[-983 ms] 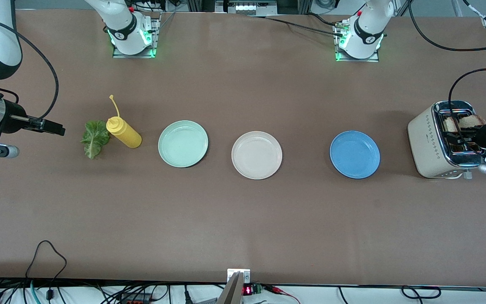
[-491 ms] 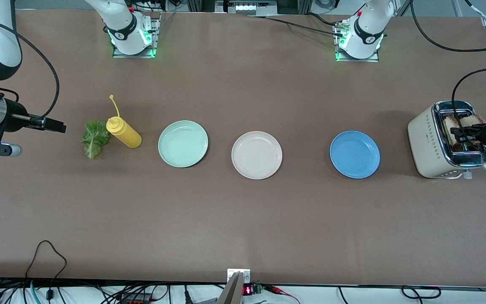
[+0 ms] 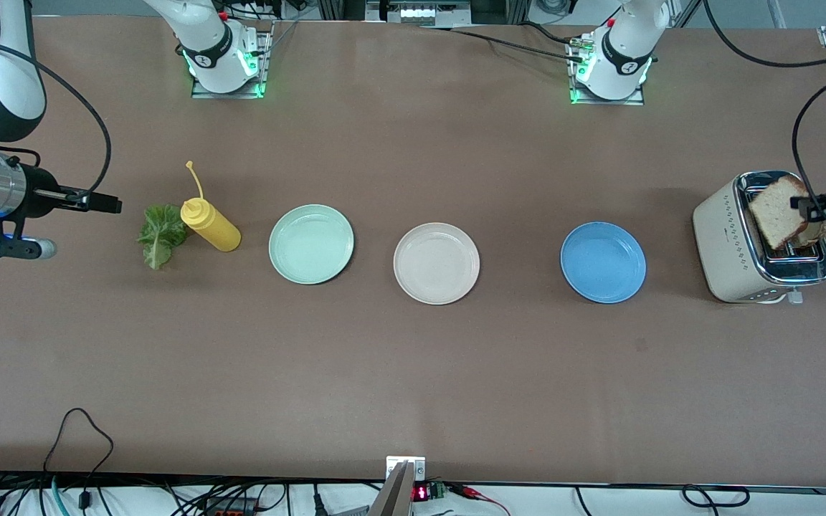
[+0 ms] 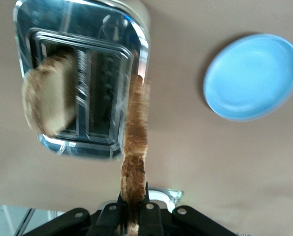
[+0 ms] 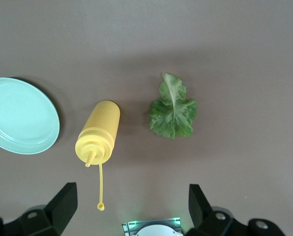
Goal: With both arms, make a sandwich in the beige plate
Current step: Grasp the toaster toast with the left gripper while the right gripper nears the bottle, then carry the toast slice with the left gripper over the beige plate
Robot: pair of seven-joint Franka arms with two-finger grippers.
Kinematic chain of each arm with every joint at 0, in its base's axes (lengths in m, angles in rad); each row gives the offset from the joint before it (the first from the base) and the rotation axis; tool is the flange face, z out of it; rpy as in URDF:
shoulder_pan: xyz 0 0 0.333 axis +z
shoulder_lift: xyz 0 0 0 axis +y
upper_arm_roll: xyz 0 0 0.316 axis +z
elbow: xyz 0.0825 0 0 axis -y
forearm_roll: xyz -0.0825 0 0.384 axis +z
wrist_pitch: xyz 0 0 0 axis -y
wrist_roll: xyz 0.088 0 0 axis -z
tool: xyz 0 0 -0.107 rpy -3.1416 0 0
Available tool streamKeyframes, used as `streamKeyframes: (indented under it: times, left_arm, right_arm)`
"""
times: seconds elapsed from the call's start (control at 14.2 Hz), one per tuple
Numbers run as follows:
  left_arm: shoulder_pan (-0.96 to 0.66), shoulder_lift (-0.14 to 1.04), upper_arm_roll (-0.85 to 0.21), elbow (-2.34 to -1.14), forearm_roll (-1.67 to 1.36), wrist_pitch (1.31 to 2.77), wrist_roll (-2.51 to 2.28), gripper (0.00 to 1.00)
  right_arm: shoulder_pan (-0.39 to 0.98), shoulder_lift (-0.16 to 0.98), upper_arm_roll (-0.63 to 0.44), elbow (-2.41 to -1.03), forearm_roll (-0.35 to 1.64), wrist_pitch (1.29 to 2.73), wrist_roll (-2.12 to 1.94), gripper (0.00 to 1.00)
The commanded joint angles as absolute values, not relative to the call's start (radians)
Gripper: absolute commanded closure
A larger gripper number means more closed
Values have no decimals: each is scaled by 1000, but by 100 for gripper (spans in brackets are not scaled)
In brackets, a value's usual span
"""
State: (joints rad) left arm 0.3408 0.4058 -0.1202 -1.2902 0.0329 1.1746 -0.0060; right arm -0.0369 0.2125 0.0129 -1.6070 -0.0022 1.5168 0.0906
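Two jaws are mine. My left jaws (image 4: 131, 216) pinch one rough brown bread slice (image 3: 771, 212) above the shiny toaster (image 3: 732, 244). My right jaws (image 5: 131, 206) hang wide apart over the crinkly lettuce (image 5: 172, 108) and yellow bottle (image 5: 98, 132). The round beige plate (image 3: 436, 263) sits mid-table.

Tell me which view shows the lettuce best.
The right wrist view: the lettuce lies whole and large beside the yellow bottle, its ruffled edge and pale rib plain. The front view shows it small, partly tucked by the bottle. The left wrist view does not show it.
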Motion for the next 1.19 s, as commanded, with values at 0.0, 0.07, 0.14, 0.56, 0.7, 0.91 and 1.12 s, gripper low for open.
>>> streamKeyframes:
  times: [0.0, 0.07, 0.14, 0.56, 0.7, 0.91, 1.12]
  left_arm:
    - [334, 411, -279, -1192, 37, 1053, -20, 99]
    - [333, 408, -358, -1190, 35, 1048, -32, 99]
    - [334, 407, -439, -1192, 35, 1049, -61, 99]
    - [154, 494, -578, -1242, -181, 1302, -272, 99]
    - [100, 529, -578, -1278, -228, 1397, -273, 99]
    - [39, 592, -578, -1313, -288, 1556, -273, 99]
    - [-14, 670, -578, -1380, -331, 1749, -276, 99]
  right_arm:
    - [-43, 129, 17, -1724, 14, 1567, 45, 0]
    - [-44, 102, 17, -1773, 14, 1598, 19, 0]
    - [-51, 68, 14, -1834, 14, 1638, -17, 0]
    - [-93, -61, 12, -2089, 17, 1831, -231, 0]
    - [-124, -103, 8, -2192, 40, 1931, -375, 0]
    - [-190, -75, -12, -2215, 170, 1977, -628, 0]
    - [-216, -45, -14, -2215, 258, 1999, -773, 0]
